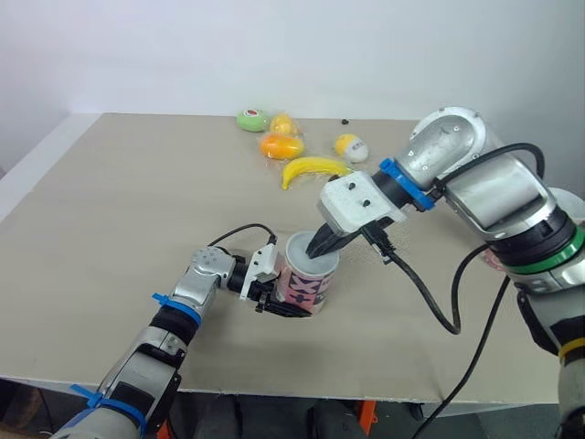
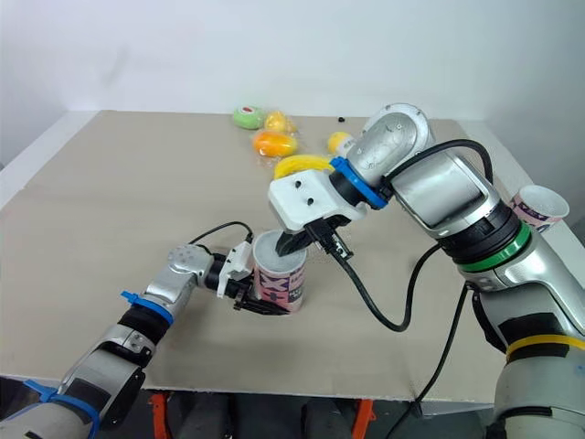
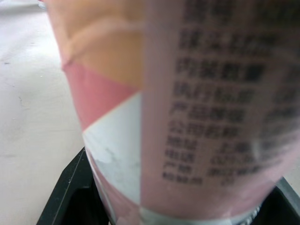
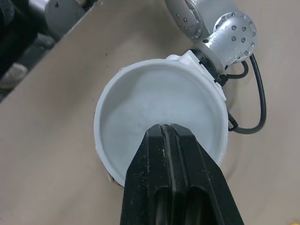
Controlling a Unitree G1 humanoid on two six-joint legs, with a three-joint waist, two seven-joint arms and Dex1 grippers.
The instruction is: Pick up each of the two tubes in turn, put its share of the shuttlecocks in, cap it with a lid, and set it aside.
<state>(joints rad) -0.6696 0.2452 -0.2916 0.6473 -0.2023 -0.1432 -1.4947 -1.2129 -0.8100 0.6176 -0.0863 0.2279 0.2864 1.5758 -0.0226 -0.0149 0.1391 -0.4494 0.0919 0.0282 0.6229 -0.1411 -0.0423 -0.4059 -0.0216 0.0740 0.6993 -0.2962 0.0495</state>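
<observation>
A pink-and-white tube [image 1: 306, 285] stands upright near the table's front edge, and its printed side [image 3: 197, 117] is close up in the left wrist view. My left gripper [image 1: 281, 300] is shut on the tube's lower part, reaching in from the left. A white lid [image 4: 159, 117] sits hollow side up on the tube's mouth. My right gripper [image 4: 169, 133] is shut, with both black fingers pressed together and their tips down in the lid's hollow [image 2: 281, 247]. A second pink tube [image 2: 539, 207] stands at the table's right edge.
Toy fruit lies at the far middle of the table: a banana [image 1: 313, 168], an orange [image 1: 280, 144], a green piece [image 1: 252, 119] and a yellow-white piece [image 1: 351, 146]. The right arm's black cable [image 1: 430, 297] hangs over the table [image 1: 119, 210] to the right of the tube.
</observation>
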